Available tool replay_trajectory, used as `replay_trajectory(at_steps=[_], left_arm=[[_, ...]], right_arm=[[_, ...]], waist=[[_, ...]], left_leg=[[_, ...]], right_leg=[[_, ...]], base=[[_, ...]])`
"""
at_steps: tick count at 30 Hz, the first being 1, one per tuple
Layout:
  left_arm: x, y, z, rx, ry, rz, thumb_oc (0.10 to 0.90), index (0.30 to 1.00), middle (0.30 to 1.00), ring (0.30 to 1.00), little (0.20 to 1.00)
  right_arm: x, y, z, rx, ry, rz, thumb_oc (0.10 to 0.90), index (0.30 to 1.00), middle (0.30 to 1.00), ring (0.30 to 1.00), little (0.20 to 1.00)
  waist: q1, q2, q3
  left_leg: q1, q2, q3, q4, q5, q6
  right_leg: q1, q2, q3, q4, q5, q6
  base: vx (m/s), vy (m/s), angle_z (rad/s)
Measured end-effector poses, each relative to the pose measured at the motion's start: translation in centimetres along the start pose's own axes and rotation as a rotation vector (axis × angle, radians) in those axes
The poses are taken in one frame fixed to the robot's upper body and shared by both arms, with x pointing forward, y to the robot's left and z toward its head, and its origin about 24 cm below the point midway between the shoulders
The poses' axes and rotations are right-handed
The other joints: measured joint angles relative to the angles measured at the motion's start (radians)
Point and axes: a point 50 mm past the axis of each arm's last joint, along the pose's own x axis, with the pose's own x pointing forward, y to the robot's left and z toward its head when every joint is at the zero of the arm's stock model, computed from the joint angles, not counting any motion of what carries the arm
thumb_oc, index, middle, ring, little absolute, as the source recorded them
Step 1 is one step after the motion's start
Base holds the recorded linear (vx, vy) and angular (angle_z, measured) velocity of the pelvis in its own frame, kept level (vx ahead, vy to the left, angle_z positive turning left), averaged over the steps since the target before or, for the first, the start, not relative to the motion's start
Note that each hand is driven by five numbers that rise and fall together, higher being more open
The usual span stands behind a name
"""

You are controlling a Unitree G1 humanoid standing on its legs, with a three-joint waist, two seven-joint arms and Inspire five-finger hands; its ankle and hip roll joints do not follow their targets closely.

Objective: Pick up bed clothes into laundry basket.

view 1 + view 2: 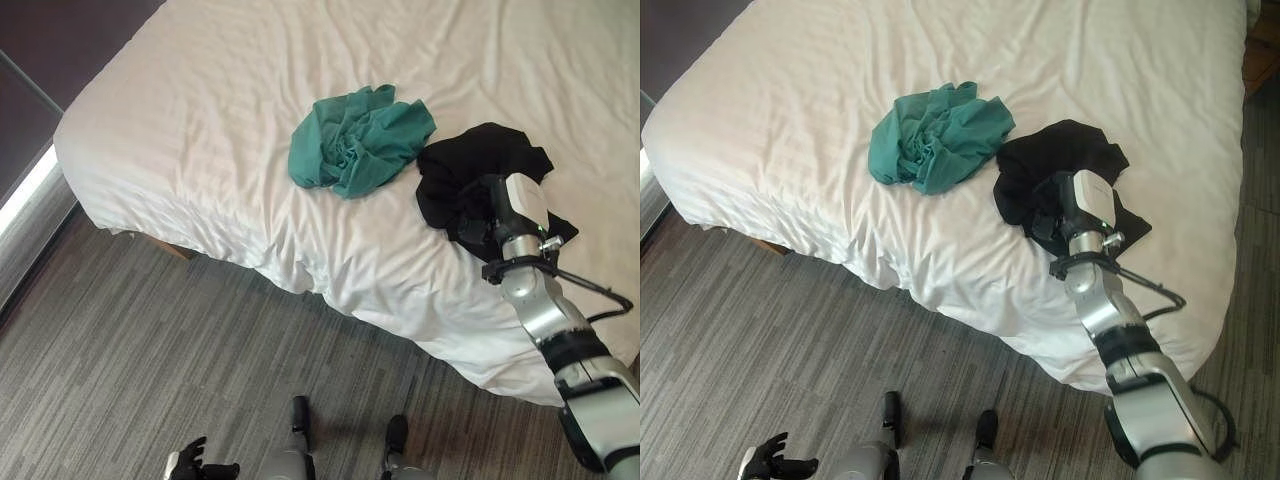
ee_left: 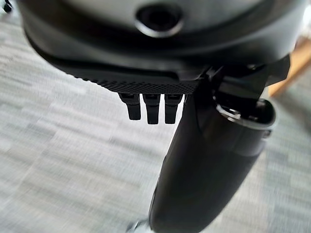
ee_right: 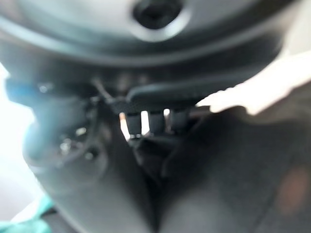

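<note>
Two garments lie on the white bed [image 1: 190, 120]: a crumpled green one [image 1: 360, 140] near the middle and a black one [image 1: 470, 160] just right of it. My right hand [image 1: 478, 215] rests on the near side of the black garment, dark against the dark cloth; the right wrist view shows black fabric [image 3: 233, 165] pressed close to it and a scrap of green [image 3: 19, 225] off to one side. My left hand [image 1: 200, 462] hangs low over the carpet by the view's bottom edge, fingers [image 2: 151, 109] relaxed and empty.
The bed's near edge runs diagonally from upper left to lower right, with grey striped carpet [image 1: 150, 350] in front of it. A pale strip and a dark wall [image 1: 30, 190] border the floor at far left.
</note>
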Motion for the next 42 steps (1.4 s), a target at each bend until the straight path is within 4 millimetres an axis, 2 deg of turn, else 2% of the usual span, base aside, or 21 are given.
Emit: replay_trajectory(at_steps=[1,3,4,5,6,7,8,10,11,14,17,18,20,21,22,23,27,29,33,37,42], left_arm=[[0.4,1.0,1.4,-0.005,-0.050,0.031,0.800,0.900,0.900,0.900,0.900],[0.4,5.0,7.4,-0.023,-0.287,0.115,0.800,0.900,0.900,0.900,0.900],[-0.5,8.3,11.3,-0.030,-0.457,0.221,0.800,0.900,0.900,0.900,0.900],[-1.1,10.1,13.2,-0.018,-0.531,0.272,0.800,0.900,0.900,0.900,0.900],[-2.3,12.9,15.9,0.013,-0.648,0.366,0.800,0.900,0.900,0.900,0.900],[-3.7,15.5,19.0,0.010,-0.764,0.478,0.800,0.900,0.900,0.900,0.900],[-5.4,17.4,21.4,0.041,-0.860,0.555,0.800,0.900,0.900,0.900,0.900],[-7.1,18.4,25.0,0.040,-0.989,0.633,0.800,0.900,0.900,0.900,0.900],[-7.9,18.4,27.0,0.018,-1.054,0.653,0.800,0.900,0.900,0.900,0.900],[-9.6,17.2,30.7,0.062,-1.185,0.657,0.800,0.900,0.900,0.900,0.900],[-9.7,14.6,32.5,0.164,-1.233,0.608,0.800,0.900,0.900,0.900,0.900],[-9.6,12.9,33.8,0.228,-1.258,0.575,0.800,0.900,0.900,0.900,0.900],[-9.5,10.8,35.4,0.337,-1.282,0.550,0.800,0.900,0.900,0.900,0.900],[-9.1,10.0,36.3,0.409,-1.279,0.550,0.800,0.900,0.900,0.900,0.900],[-9.1,10.0,36.4,0.413,-1.279,0.550,0.800,0.900,0.900,0.900,0.900],[-8.3,9.4,37.2,0.532,-1.240,0.573,0.800,0.900,0.900,0.900,0.900],[-6.7,8.2,38.1,0.786,-1.168,0.610,0.800,0.900,0.900,0.900,0.900],[-5.8,7.9,37.9,0.882,-1.119,0.625,0.800,0.900,0.900,0.900,0.900],[-4.4,8.6,37.3,0.999,-1.014,0.666,0.800,0.900,0.900,0.900,0.900],[-2.9,10.4,36.2,1.105,-0.854,0.707,0.800,0.900,0.900,0.900,0.900],[-1.6,12.6,34.4,1.200,-0.662,0.748,0.800,0.900,0.900,0.900,0.900]], right_arm=[[-1.1,0.3,-1.4,-0.010,0.039,0.022,0.400,0.300,0.300,0.300,0.300],[-5.5,-0.2,-5.3,0.022,0.161,0.013,0.400,0.300,0.300,0.300,0.300],[-7.4,-0.4,-7.0,0.030,0.230,0.024,0.400,0.300,0.300,0.300,0.300],[-8.4,-0.5,-7.9,0.034,0.272,0.031,0.400,0.300,0.300,0.300,0.300],[-9.4,-0.8,-8.7,0.065,0.325,0.014,0.400,0.300,0.300,0.300,0.300],[-10.6,-0.9,-10.0,0.070,0.394,0.019,0.400,0.300,0.300,0.300,0.300],[-11.7,-0.9,-11.0,0.111,0.464,-0.009,0.400,0.300,0.300,0.300,0.300],[-14.4,-0.4,-13.9,0.118,0.634,0.016,0.400,0.300,0.300,0.300,0.300],[-16.2,-0.1,-15.6,0.106,0.753,0.047,0.400,0.300,0.300,0.300,0.300],[-20.8,1.2,-18.3,0.084,0.994,0.140,0.400,0.300,0.300,0.300,0.300],[-24.5,2.6,-19.1,0.095,1.145,0.212,0.400,0.300,0.300,0.300,0.300],[-26.2,3.1,-19.3,0.073,1.195,0.271,0.400,0.300,0.300,0.300,0.300],[-27.7,4.2,-19.2,0.066,1.246,0.356,0.400,0.300,0.300,0.300,0.300],[-28.8,4.8,-19.1,0.062,1.274,0.402,0.400,0.300,0.300,0.300,0.300],[-28.9,4.8,-19.1,0.063,1.276,0.404,0.400,0.300,0.300,0.300,0.300],[-29.8,6.0,-18.6,0.089,1.296,0.436,0.400,0.300,0.300,0.300,0.300],[-32.7,7.1,-18.0,0.087,1.367,0.510,0.400,0.300,0.300,0.300,0.300],[-33.8,7.2,-17.8,0.084,1.381,0.539,0.400,0.300,0.300,0.300,0.300],[-33.9,7.2,-17.7,0.086,1.367,0.541,0.400,0.300,0.300,0.300,0.300],[-32.3,8.5,-17.1,0.117,1.288,0.559,0.400,0.300,0.300,0.300,0.300],[-30.4,10.0,-16.1,0.160,1.201,0.582,0.400,0.300,0.300,0.300,0.300]], waist=[[-0.009,-0.005,0.003],[-0.010,-0.025,0.013],[-0.021,-0.041,0.019],[-0.032,-0.046,0.017],[-0.045,-0.060,0.010],[-0.073,-0.065,0.007],[-0.084,-0.071,0.000],[-0.102,-0.075,-0.026],[-0.109,-0.073,-0.042],[-0.141,-0.064,-0.054],[-0.198,-0.057,-0.060],[-0.208,-0.053,-0.063],[-0.224,-0.052,-0.063],[-0.246,-0.055,-0.065],[-0.247,-0.055,-0.065],[-0.304,-0.056,-0.066],[-0.370,-0.054,-0.067],[-0.388,-0.047,-0.067],[-0.413,-0.041,-0.067],[-0.410,-0.040,-0.068],[-0.407,-0.054,-0.055]], left_leg=[[0.009,-0.002,0.004,0.000,0.000,0.000],[0.031,-0.003,0.002,0.000,-0.006,0.002],[0.056,-0.004,0.006,0.000,-0.015,-0.001],[0.064,-0.005,0.006,0.000,-0.021,-0.002],[0.070,-0.006,0.006,-0.001,-0.024,0.000],[0.079,-0.008,0.011,-0.001,-0.034,-0.005],[0.082,-0.010,0.010,-0.002,-0.036,-0.002],[0.093,-0.016,0.027,-0.001,-0.041,0.002],[0.097,-0.019,0.036,-0.001,-0.043,0.003],[0.110,-0.022,0.068,-0.001,-0.044,0.005],[0.141,-0.022,0.103,-0.001,-0.049,0.007],[0.150,-0.020,0.124,-0.001,-0.055,0.008],[0.160,-0.014,0.152,-0.002,-0.066,0.005],[0.163,-0.013,0.176,-0.002,-0.069,0.002],[0.163,-0.013,0.177,-0.002,-0.069,0.002],[0.166,-0.014,0.204,-0.002,-0.071,0.002],[0.169,-0.013,0.243,-0.006,-0.076,0.001],[0.165,-0.013,0.260,-0.007,-0.083,0.002],[0.144,-0.015,0.287,-0.006,-0.085,0.003],[0.094,-0.020,0.299,-0.002,-0.082,0.007],[0.044,-0.025,0.304,-0.001,-0.080,0.010]], right_leg=[[0.006,-0.003,0.005,0.000,-0.003,0.001],[0.038,-0.003,-0.004,0.000,-0.014,0.006],[0.059,-0.004,0.001,-0.001,-0.017,0.011],[0.067,-0.006,0.001,-0.001,-0.020,0.015],[0.073,-0.008,0.002,0.000,-0.021,0.017],[0.078,-0.012,0.013,-0.007,-0.025,0.023],[0.081,-0.014,0.011,-0.003,-0.024,0.022],[0.080,-0.021,0.028,-0.001,-0.022,0.024],[0.079,-0.024,0.035,-0.004,-0.021,0.024],[0.073,-0.028,0.064,0.000,-0.013,0.024],[0.074,-0.029,0.114,0.000,-0.009,0.025],[0.069,-0.027,0.132,0.000,-0.006,0.028],[0.061,-0.022,0.157,0.000,0.001,0.029],[0.052,-0.021,0.177,0.000,0.006,0.029],[0.052,-0.021,0.177,0.000,0.007,0.029],[0.035,-0.021,0.207,0.000,0.017,0.033],[0.011,-0.018,0.241,0.000,0.027,0.029],[-0.007,-0.019,0.253,0.000,0.032,0.027],[-0.045,-0.017,0.275,0.000,0.045,0.030],[-0.101,-0.019,0.286,0.001,0.062,0.026],[-0.155,-0.023,0.286,0.001,0.070,0.028]], base=[[0.09,-0.018,0.02],[0.06,-0.011,0.11],[0.00,0.000,0.00],[0.05,0.001,-0.08],[0.05,0.006,-0.11],[0.06,0.012,-0.09],[0.04,0.017,-0.15],[0.05,0.030,-0.18],[0.04,0.046,-0.22],[0.04,0.055,-0.34],[0.07,0.081,-0.51],[0.05,0.066,-0.46],[0.05,0.065,-0.50],[0.04,0.051,-0.41],[0.03,0.045,-0.56],[0.02,0.039,-0.49],[0.02,0.056,-0.37],[-0.01,0.035,-0.28],[-0.04,0.026,-0.19],[-0.07,0.034,-0.12],[-0.07,0.014,-0.03]])
